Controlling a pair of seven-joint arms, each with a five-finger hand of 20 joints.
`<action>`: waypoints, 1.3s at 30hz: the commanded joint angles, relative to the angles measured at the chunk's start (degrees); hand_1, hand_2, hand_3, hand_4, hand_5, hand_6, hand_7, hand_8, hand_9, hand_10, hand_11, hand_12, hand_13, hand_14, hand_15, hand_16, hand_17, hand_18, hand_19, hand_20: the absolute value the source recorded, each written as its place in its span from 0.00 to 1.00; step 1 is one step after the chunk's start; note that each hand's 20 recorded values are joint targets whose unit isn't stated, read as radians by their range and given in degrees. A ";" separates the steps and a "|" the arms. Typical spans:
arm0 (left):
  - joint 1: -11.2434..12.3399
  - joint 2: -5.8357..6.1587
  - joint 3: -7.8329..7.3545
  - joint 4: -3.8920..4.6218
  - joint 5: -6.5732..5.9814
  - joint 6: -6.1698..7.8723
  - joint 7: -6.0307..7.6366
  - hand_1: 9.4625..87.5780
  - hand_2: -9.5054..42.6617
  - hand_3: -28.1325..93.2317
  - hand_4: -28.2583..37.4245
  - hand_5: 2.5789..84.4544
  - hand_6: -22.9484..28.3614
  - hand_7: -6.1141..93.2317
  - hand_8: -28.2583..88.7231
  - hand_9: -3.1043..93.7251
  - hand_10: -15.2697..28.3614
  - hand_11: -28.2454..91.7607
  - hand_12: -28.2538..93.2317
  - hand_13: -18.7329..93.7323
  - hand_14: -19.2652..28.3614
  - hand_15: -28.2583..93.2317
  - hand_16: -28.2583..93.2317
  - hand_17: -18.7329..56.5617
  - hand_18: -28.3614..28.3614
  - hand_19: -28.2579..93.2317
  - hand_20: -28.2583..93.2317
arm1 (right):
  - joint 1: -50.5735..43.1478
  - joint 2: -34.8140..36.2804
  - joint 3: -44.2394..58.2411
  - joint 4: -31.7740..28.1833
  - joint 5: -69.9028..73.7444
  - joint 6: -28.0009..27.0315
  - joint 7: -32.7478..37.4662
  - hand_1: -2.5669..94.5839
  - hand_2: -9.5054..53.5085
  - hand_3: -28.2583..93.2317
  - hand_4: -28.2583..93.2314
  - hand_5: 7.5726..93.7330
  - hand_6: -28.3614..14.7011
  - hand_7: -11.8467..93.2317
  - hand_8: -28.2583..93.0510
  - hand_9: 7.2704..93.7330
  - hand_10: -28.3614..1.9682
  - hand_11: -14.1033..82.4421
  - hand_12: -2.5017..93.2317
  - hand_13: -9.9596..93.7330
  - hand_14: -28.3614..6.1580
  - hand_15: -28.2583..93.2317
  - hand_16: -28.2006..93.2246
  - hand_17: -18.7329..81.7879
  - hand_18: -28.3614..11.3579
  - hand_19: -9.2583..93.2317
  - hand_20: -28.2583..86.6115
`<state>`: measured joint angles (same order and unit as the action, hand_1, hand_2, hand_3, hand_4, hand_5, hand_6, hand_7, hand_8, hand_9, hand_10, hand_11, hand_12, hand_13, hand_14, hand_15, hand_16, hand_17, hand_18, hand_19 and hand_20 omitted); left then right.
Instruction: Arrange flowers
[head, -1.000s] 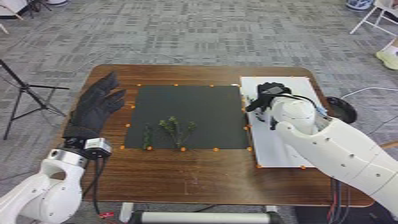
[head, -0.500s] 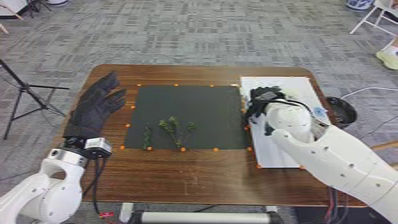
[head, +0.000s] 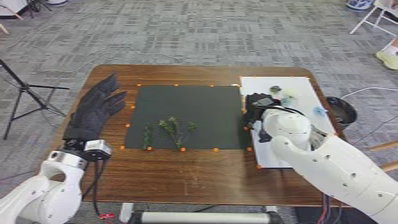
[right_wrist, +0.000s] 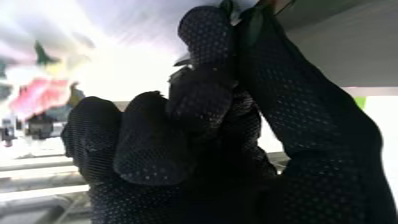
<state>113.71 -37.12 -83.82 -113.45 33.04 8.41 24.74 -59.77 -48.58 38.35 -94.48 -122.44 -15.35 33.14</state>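
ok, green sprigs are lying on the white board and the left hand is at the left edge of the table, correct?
Not quite: in the head view the green sprigs lie on the dark mat, not the white board. The left hand is at the left edge of the table.

On the brown table (head: 187, 180), a thin green stem (head: 147, 135) and a branched sprig (head: 174, 127) were lying on the dark mat (head: 182, 102). The left hand (head: 91, 115), with its fingers straight, was beside this mat. The right hand (head: 258, 104) was at the left side of the white board (head: 277, 156), where the mat and the board were meeting.
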 joint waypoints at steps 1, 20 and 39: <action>1.17 -0.26 -0.52 -0.54 0.17 -0.46 0.20 0.24 0.09 0.77 0.04 0.25 0.48 0.23 0.17 0.21 0.57 0.35 0.39 0.31 0.67 0.43 0.28 0.10 0.83 0.53 0.33 | -7.10 2.39 0.04 -2.45 6.76 3.70 -2.28 0.45 0.00 0.92 0.12 0.75 0.67 0.61 0.47 0.88 0.67 0.77 0.54 0.87 0.62 0.89 0.56 0.69 0.22 1.00 0.83; 1.91 -0.29 -0.97 -0.81 0.17 -0.24 0.17 0.24 0.09 0.77 0.04 0.25 0.48 0.23 0.17 0.21 0.57 0.35 0.39 0.31 0.67 0.43 0.28 0.10 0.83 0.53 0.33 | -9.79 4.01 3.23 -8.45 8.40 8.17 -5.42 0.45 0.00 0.92 0.13 0.74 0.65 0.63 0.48 0.88 0.66 0.79 0.51 0.88 0.63 0.90 0.56 0.70 0.22 1.00 0.84; 0.23 -0.77 -0.02 -0.22 0.31 -0.69 -0.14 0.24 0.09 0.77 0.04 0.25 0.48 0.23 0.17 0.21 0.57 0.35 0.39 0.31 0.67 0.43 0.28 0.10 0.83 0.53 0.33 | -8.19 -5.01 0.17 -7.06 6.71 7.97 -5.91 0.45 0.00 0.92 0.13 0.73 0.65 0.64 0.47 0.88 0.67 0.79 0.51 0.88 0.63 0.90 0.57 0.70 0.22 1.00 0.84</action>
<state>114.51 -37.33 -84.22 -113.63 33.09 8.40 24.71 -68.06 -50.57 40.15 -100.60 -113.89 -7.07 26.57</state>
